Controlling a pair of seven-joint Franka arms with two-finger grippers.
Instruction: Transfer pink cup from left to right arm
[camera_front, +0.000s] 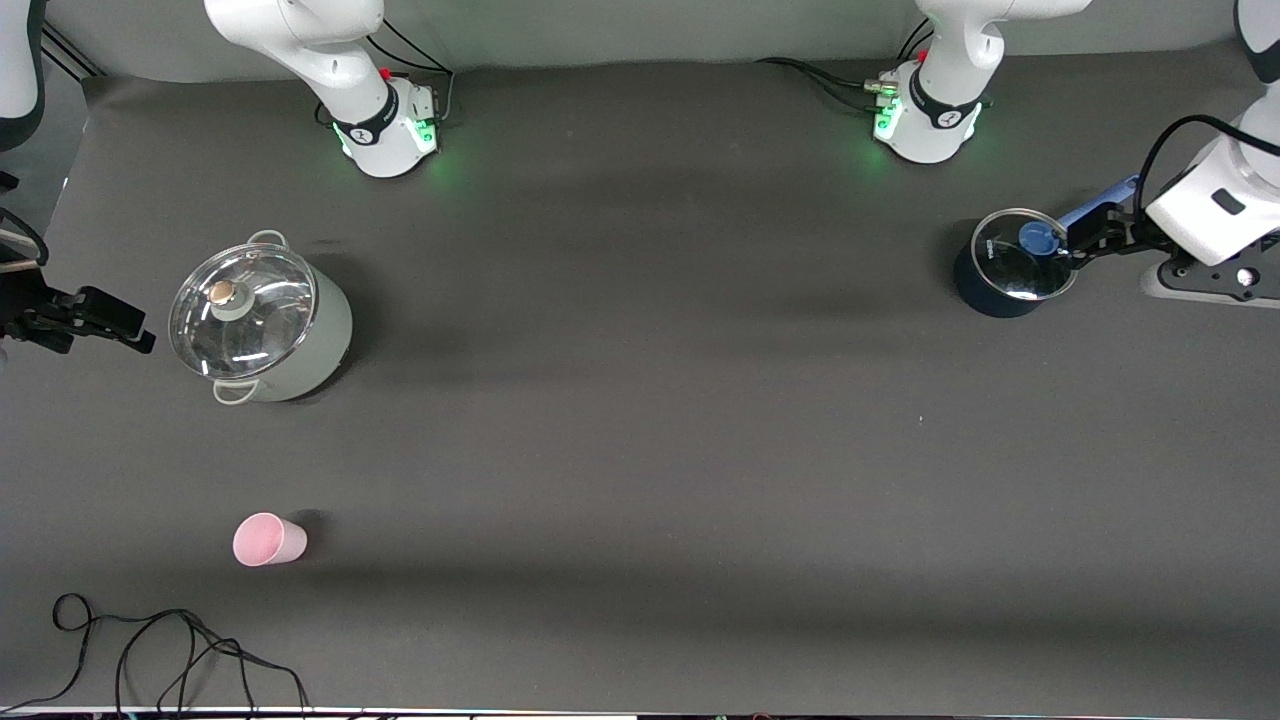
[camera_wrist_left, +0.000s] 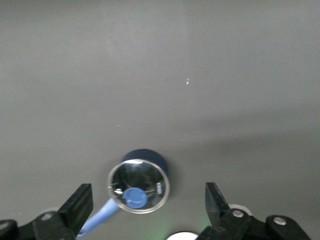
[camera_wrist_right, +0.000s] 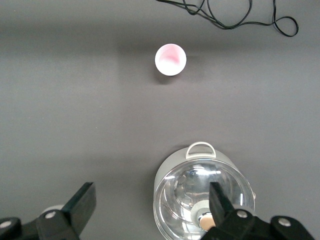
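Observation:
The pink cup (camera_front: 268, 540) stands upright on the dark table, open end up, near the front camera at the right arm's end. It also shows in the right wrist view (camera_wrist_right: 170, 59), well away from the fingers. My right gripper (camera_front: 110, 325) hangs open and empty in the air beside the large pot; in its own view (camera_wrist_right: 151, 192) the jaws stand wide apart. My left gripper (camera_front: 1085, 240) is open and empty in the air at the left arm's end, by the small blue pot; its jaws (camera_wrist_left: 148, 195) are also wide apart.
A large pale green pot with a glass lid (camera_front: 260, 325) (camera_wrist_right: 202, 197) stands farther from the front camera than the cup. A small dark blue pot with a glass lid and blue handle (camera_front: 1010, 265) (camera_wrist_left: 139, 185) stands at the left arm's end. A black cable (camera_front: 150, 650) lies along the front edge.

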